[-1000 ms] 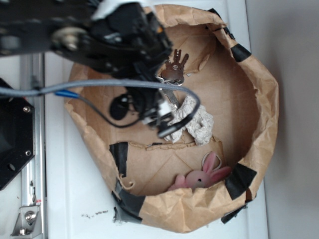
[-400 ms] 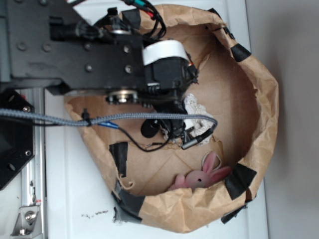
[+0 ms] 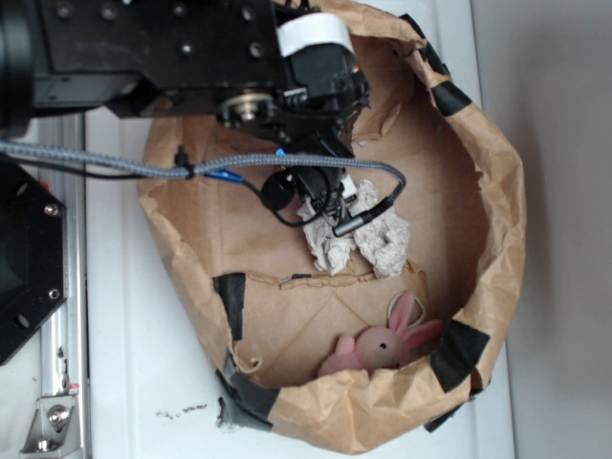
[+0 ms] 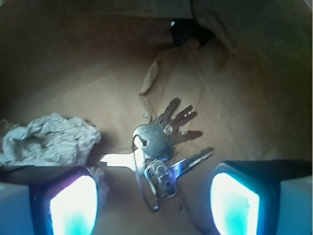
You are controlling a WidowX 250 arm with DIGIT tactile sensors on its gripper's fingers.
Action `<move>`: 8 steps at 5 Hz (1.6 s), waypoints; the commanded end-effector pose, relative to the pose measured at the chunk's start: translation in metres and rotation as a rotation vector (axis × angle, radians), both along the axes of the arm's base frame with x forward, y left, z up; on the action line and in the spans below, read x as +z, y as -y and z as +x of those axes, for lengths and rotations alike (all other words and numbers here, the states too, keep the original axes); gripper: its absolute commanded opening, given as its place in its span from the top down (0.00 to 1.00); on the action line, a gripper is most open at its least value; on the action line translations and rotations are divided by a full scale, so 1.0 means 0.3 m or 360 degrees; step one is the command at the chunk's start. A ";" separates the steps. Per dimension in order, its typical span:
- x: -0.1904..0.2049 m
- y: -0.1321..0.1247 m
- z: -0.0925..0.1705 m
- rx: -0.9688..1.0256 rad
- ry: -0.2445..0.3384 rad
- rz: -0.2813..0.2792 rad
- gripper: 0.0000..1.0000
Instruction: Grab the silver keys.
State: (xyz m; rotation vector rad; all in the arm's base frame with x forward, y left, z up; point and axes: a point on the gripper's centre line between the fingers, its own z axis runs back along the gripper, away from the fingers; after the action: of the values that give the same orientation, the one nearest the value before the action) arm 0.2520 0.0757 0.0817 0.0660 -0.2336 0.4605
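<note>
One bunch of silver keys [image 4: 159, 147] is recorded on the brown floor of a paper bag nest [image 3: 497, 191], and all places below are given relative to that bunch. In the wrist view the gripper [image 4: 154, 198] is seen just short of the keys, its two fingers [image 4: 73, 205] spread wide with the bunch lying in the gap ahead of them; nothing is pinched. Bare paper is seen between each finger and the keys, so room exists on both sides. Beyond the keys a torn paper flap [image 4: 156, 73] is raised, and past it the bag wall rises in shadow, closing that side.

One crumpled white paper wad [image 4: 49, 139] is noted to the left of the keys in the wrist view, close to the left finger, apart from the bunch. In the exterior view the keys are hidden under the arm; the wad [image 3: 359, 234] is seen just below the arm's end.

One pink toy bunny [image 3: 387, 339] is found well apart from the keys, against the lower wall of the nest. Black tape patches [image 3: 459, 349] are counted at several points on the rim. No legible writing or brand mark is found.
</note>
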 end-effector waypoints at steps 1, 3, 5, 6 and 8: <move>0.026 -0.054 0.122 0.0025 0.0096 0.0066 0.00; -0.004 -0.039 0.127 -0.0049 0.0111 0.0072 0.00; -0.029 -0.014 0.053 -0.0236 -0.0037 0.0005 0.00; -0.011 0.001 0.027 -0.0273 -0.0041 -0.0055 0.00; -0.057 0.010 0.031 -0.0259 -0.0003 0.0022 0.00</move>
State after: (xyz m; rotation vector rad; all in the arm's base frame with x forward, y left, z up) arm 0.2582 0.0717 0.0557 0.0532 -0.2090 0.3119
